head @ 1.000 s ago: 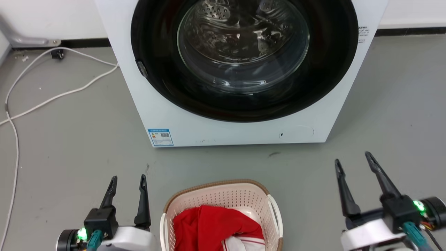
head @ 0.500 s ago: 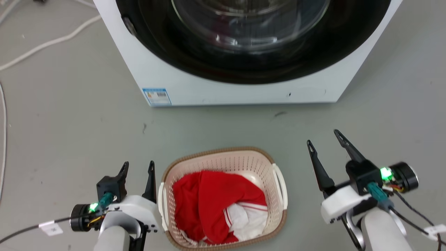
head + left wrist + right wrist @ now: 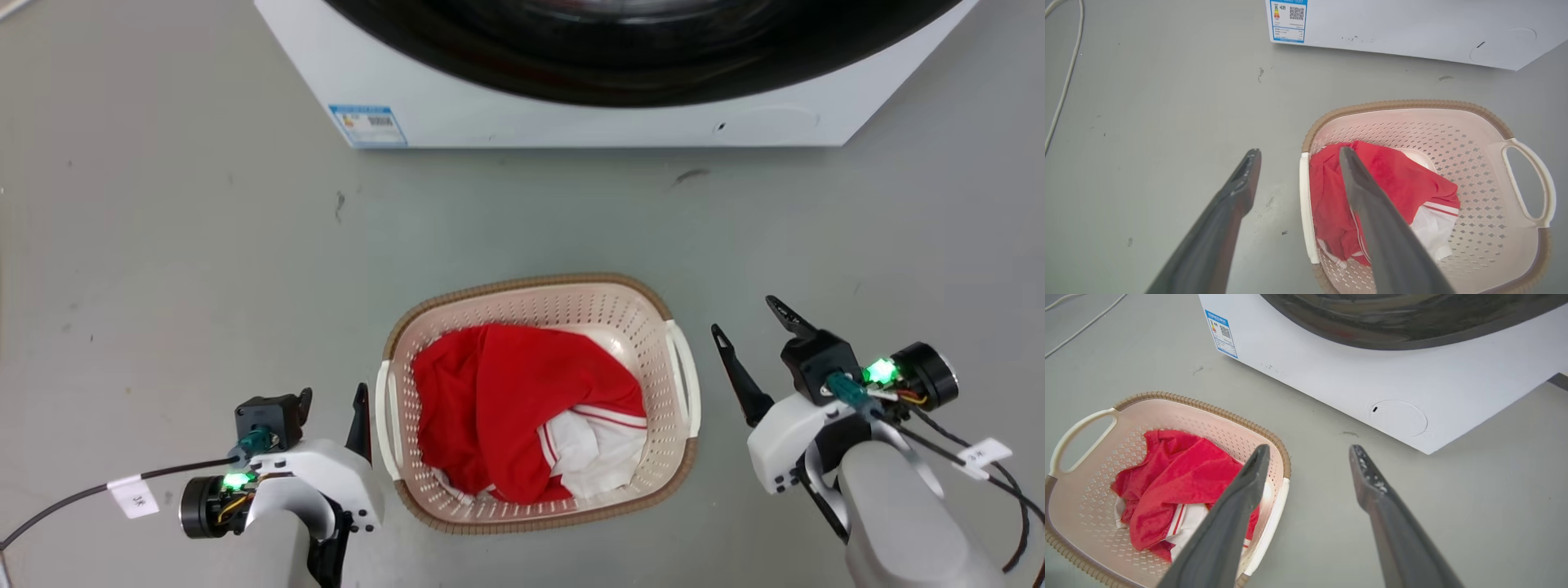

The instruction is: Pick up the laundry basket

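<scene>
At seven o'clock in the head view, the left gripper [image 3: 332, 398] is spread, its inner finger just beside the white left handle [image 3: 381, 425] of the laundry basket [image 3: 522, 286], which sits on the grey floor [image 3: 163, 245] toward six o'clock with a red and white garment [image 3: 506, 392] inside. At four o'clock the right gripper [image 3: 744, 317] is likewise released, near the right handle [image 3: 694, 384]; the washing machine [image 3: 571, 126] stands at twelve.

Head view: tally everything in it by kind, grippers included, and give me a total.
Laundry basket: 1
Heap of red and white clothing: 1
Washing machine: 1
Grippers: 2, the left gripper and the right gripper
Total: 5
</scene>
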